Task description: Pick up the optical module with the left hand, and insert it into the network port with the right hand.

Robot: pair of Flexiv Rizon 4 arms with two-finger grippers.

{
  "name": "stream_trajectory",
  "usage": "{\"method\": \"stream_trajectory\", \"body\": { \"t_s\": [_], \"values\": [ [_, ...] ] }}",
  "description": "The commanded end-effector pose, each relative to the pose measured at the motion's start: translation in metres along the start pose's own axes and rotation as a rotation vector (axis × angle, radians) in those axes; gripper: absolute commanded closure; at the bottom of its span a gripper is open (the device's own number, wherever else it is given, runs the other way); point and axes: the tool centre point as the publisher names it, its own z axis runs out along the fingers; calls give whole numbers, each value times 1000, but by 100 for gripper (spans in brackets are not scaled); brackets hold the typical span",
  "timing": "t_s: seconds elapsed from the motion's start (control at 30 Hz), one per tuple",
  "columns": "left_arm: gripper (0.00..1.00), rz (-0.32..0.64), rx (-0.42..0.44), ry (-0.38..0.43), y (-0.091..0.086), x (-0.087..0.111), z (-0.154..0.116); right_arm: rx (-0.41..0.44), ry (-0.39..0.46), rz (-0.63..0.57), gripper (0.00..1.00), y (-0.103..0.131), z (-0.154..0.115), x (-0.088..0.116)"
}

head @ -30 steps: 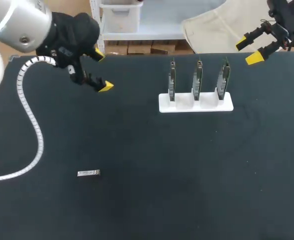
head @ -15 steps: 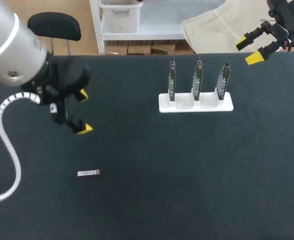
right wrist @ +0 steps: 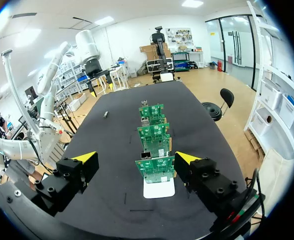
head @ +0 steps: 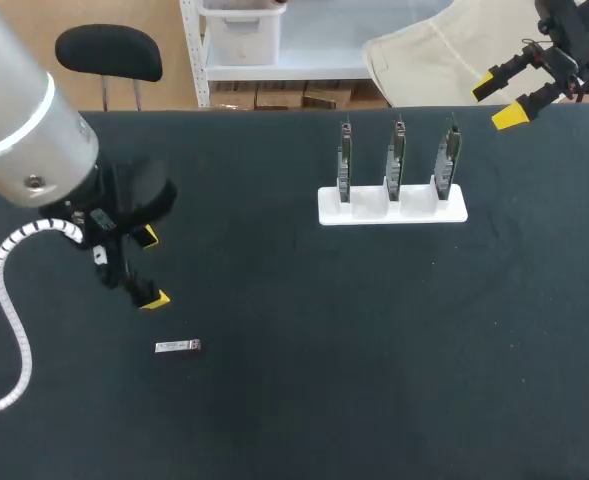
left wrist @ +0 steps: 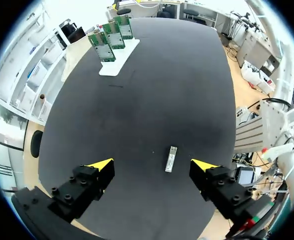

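The optical module (head: 178,346), a small silver bar, lies flat on the black table (head: 374,330) at the front left. My left gripper (head: 152,268) hangs open just behind and to the left of it. In the left wrist view the module (left wrist: 171,159) lies just ahead of the open left gripper (left wrist: 151,165), nearer one finger and touching neither. Three upright green port boards (head: 396,158) stand in a white stand (head: 392,210) at the back right. My right gripper (head: 497,100) is open above the table's back right edge, with the boards (right wrist: 155,169) ahead of the right gripper (right wrist: 136,158).
A white ribbed cable (head: 4,300) from my left arm loops over the table's left side. Bare black table lies between the module and the white stand (left wrist: 114,65).
My left arm has swung from the back left down toward the front, closing on the module, with its gripper still open. The right arm and the module have not moved.
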Motion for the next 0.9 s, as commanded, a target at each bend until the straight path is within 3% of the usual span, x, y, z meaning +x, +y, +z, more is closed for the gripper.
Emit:
{"method": "stream_trajectory", "body": {
  "t_s": [0.03, 0.13, 0.4, 0.67, 0.87, 0.9],
  "values": [
    [0, 12, 4, -26, -2, 3, 12, 3, 0, 0, 0, 1, 0, 0],
    [0, 40, 3, 21, -5, 4, 14, 3, 0, 0, 0, 1, 0, 0],
    [0, 29, 28, 50, -19, 15, 18, 3, 0, 0, 0, 1, 0, 0],
    [0, -27, 55, 27, -35, 29, 29, 3, 0, 0, 0, 1, 0, 0],
    [0, 16, 74, 23, -43, 31, 40, 3, 0, 0, 0, 1, 0, 0],
    [0, 14, 81, -8, -44, 32, 42, 3, 0, 0, 0, 1, 0, 0]
  ]
}}
